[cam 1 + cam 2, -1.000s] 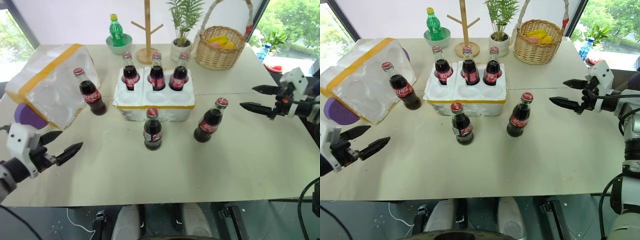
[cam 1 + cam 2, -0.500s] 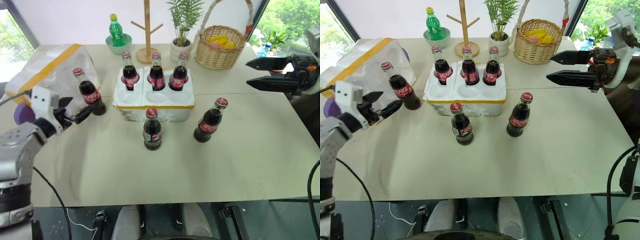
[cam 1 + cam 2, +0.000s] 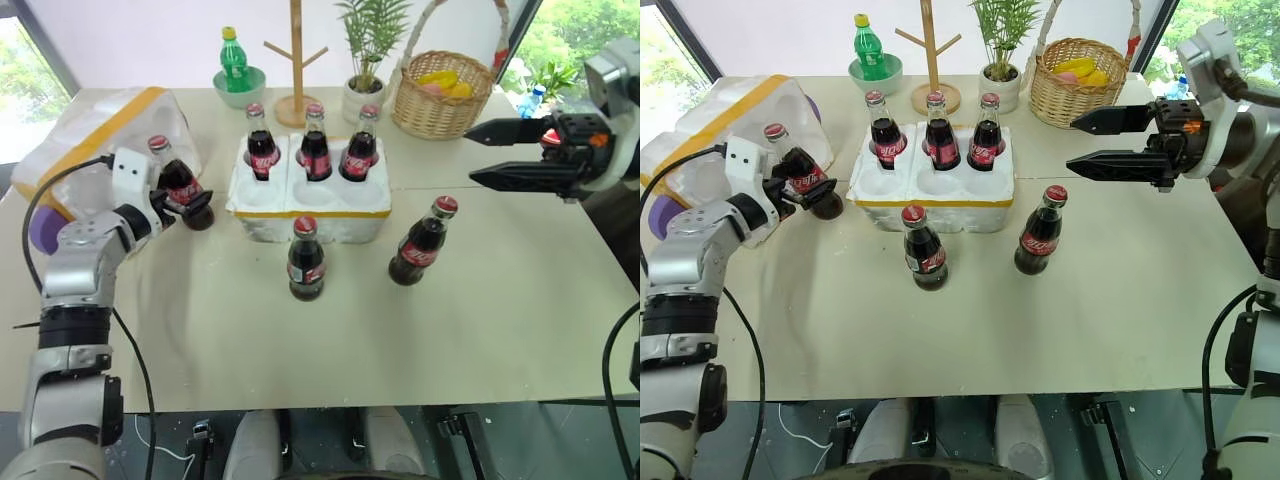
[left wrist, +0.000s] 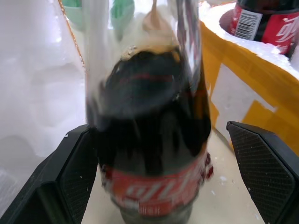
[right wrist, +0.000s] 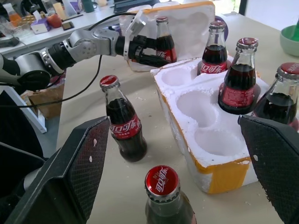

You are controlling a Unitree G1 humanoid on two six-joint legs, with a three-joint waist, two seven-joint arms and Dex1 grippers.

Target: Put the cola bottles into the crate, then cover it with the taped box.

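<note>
Cola bottle beside crate half hidden between spread, seemingly untouching left gripper jaws; right gripper likewise wide open.

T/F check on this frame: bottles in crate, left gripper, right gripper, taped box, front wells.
1. Three cola bottles stand in the crate. True.
2. The left gripper is open around a bottle beside the crate. True.
3. The right gripper holds a bottle. False: it is open and holds nothing.
4. The taped box covers the crate. False: it lies beside it.
5. The crate's front wells are empty. True.
</note>
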